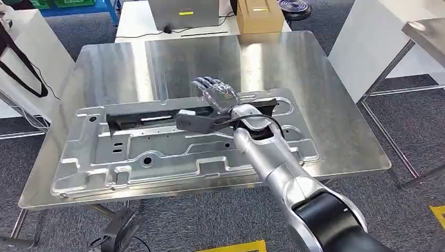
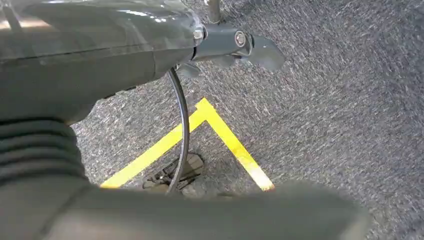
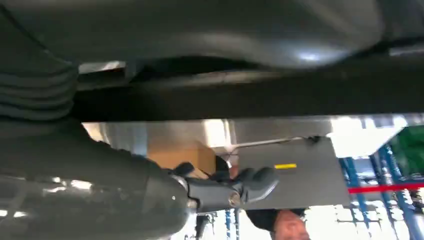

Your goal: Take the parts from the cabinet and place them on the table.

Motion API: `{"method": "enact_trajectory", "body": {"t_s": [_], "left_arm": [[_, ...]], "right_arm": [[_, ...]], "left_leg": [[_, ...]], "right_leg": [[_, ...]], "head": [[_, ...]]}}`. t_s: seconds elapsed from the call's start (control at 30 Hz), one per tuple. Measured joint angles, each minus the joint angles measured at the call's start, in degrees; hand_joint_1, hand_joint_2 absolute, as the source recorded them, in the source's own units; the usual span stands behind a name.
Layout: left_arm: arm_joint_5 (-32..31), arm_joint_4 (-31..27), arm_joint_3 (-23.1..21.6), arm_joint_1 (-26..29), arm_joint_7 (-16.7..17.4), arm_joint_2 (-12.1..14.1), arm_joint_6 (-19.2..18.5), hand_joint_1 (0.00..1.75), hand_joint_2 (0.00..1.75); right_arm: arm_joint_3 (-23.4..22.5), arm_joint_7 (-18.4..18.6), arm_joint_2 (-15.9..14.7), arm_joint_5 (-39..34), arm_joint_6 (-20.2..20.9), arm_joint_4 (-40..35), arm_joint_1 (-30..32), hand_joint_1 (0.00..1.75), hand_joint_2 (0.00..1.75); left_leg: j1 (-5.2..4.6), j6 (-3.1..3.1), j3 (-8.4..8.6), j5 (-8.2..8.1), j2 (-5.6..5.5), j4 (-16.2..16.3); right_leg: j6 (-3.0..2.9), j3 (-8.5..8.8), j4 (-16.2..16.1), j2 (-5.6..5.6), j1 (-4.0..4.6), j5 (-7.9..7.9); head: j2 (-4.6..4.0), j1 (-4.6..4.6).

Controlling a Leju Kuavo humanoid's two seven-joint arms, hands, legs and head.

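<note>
A large stamped silver panel (image 1: 157,152) lies flat on the steel table (image 1: 325,105). A long black bar (image 1: 141,119) runs along the panel's far edge. My right hand (image 1: 218,94) reaches over the panel's far right part, just above the bar, fingers stretched out and holding nothing. In the right wrist view the black bar (image 3: 250,95) crosses close to the hand, and the thumb (image 3: 250,182) sticks out free. My left hand (image 2: 235,45) hangs over the grey carpet with its thumb out and nothing in it.
A cardboard box (image 1: 260,16) and a grey screen (image 1: 183,13) stand on a white desk behind the table. Another steel table (image 1: 425,31) stands at the right. Yellow floor tape (image 2: 200,130) marks the carpet. A person (image 3: 280,225) is beyond the table.
</note>
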Motion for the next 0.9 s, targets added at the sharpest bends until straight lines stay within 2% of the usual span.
{"method": "enact_trajectory", "body": {"t_s": [0.27,0.43,0.63,0.77,0.9], "left_arm": [[0.2,0.0,-0.2,0.0,0.1,0.0,0.3,0.0,0.0],[0.7,0.0,-0.5,0.0,0.2,0.0,0.6,0.0,0.0],[1.1,0.0,-0.6,0.0,0.2,0.0,0.7,0.0,0.0],[1.7,0.0,-0.9,0.1,0.2,0.0,1.2,0.0,0.0],[2.5,0.0,-1.4,0.4,0.0,0.0,1.5,0.0,0.0]], "right_arm": [[-2.7,1.8,0.6,-1.2,1.9,0.0,-0.2,0.0,0.0],[-3.1,4.1,0.6,-0.5,1.3,0.0,-0.2,0.0,0.0],[-3.2,4.5,0.6,-0.5,1.0,0.3,-0.2,0.0,0.0],[-3.4,3.2,0.7,0.8,-5.0,0.3,-0.2,0.0,0.0],[-2.8,0.7,1.2,4.8,-15.2,-0.3,0.4,0.0,0.0]], "left_leg": [[0.0,-0.01,0.02,0.01,-0.02,0.0],[0.0,0.0,0.0,0.0,-0.02,0.0],[0.0,0.0,0.0,0.0,-0.03,0.0],[0.0,0.0,0.01,0.0,-0.02,0.0],[0.0,0.0,0.0,0.0,-0.02,0.0]], "right_leg": [[0.01,0.03,0.0,-0.01,0.0,0.02],[0.01,0.02,0.0,-0.01,0.0,0.01],[0.01,0.03,0.0,-0.01,0.0,0.01],[0.01,0.03,0.0,-0.01,0.0,0.01],[0.01,0.02,0.0,-0.01,0.0,0.01]], "head": [[0.0,0.02],[0.0,0.02],[0.0,0.02],[0.0,0.02],[0.0,0.02]]}}
